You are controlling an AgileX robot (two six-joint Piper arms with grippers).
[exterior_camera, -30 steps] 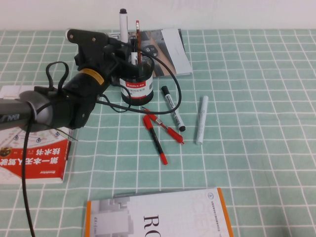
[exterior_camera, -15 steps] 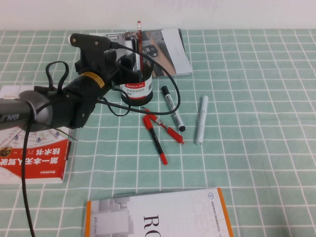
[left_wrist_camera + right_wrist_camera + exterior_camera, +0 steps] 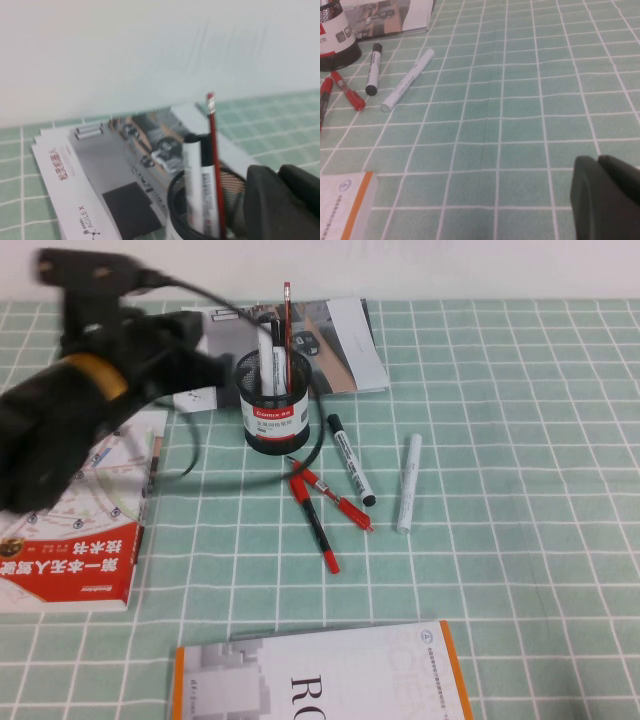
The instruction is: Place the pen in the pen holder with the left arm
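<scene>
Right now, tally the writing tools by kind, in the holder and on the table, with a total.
White markers, two loose on the cloth and two in the black wire-mesh pen holder: 4
Red pens on the cloth: 2
Red pencil in the holder: 1
Total: 7

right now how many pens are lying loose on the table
4, all right of the pen holder: two red pens, a black-capped marker, a white marker. None look hidden.
</scene>
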